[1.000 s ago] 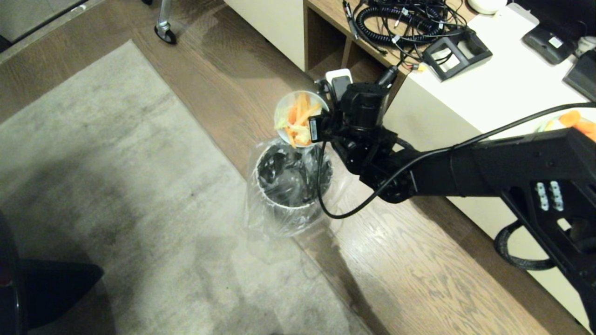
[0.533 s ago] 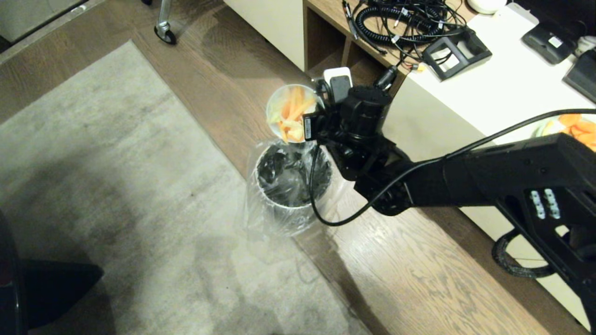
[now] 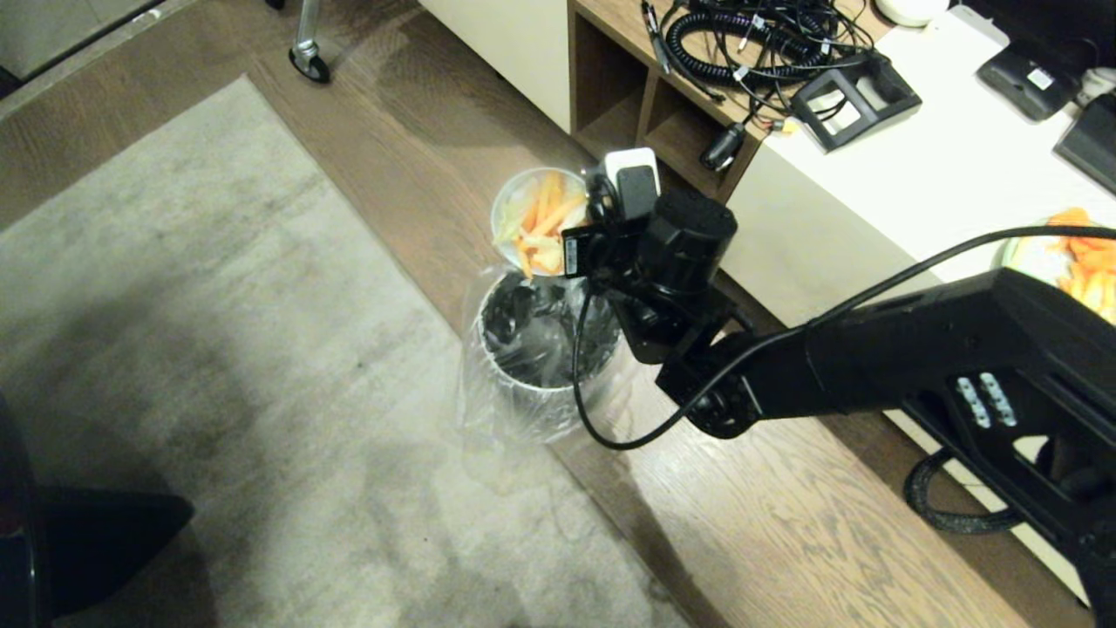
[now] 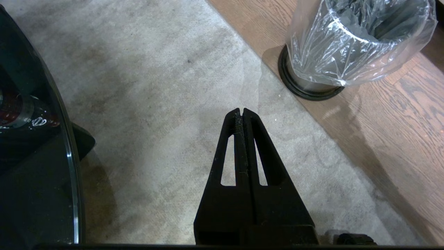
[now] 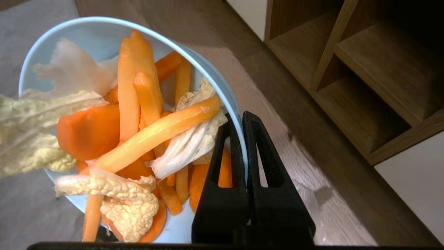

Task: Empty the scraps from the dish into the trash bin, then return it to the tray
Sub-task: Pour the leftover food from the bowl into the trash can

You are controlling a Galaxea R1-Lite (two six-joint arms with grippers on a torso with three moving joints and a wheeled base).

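Nearest, at 9 o'clock of the head view, grey carpet (image 3: 218, 366) fills the floor; the left gripper (image 4: 241, 113) hangs parked above it, fingers pressed together on nothing. Past the carpet edge, on wood flooring (image 3: 767, 523), stands the small steel cylindrical trash bin (image 3: 545, 349) with black base ring and clear plastic liner, its mouth open. Directly above the bin's 12 o'clock rim, the right gripper (image 5: 243, 119) is clenched on the rim of the small round white ceramic dish (image 3: 534, 218), one finger inside the wall, one outside. The dish is tipped toward the bin, yet the scraps (image 5: 138, 132), orange carrot sticks and pale cabbage leaves, are all in the bowl. Risk as judged: the dish hangs over the bin's far lip rather than its centre, so pieces sliding out could catch the loose liner or drop to the floor at 12 o'clock; the thin rim pinch could slip as the tilt steepens. Room: open floor from 6 to 9 o'clock; a wooden open-shelf cabinet (image 3: 636, 113) and white counter (image 3: 942, 166) crowd 1 to 3 o'clock. The tray is not in view.
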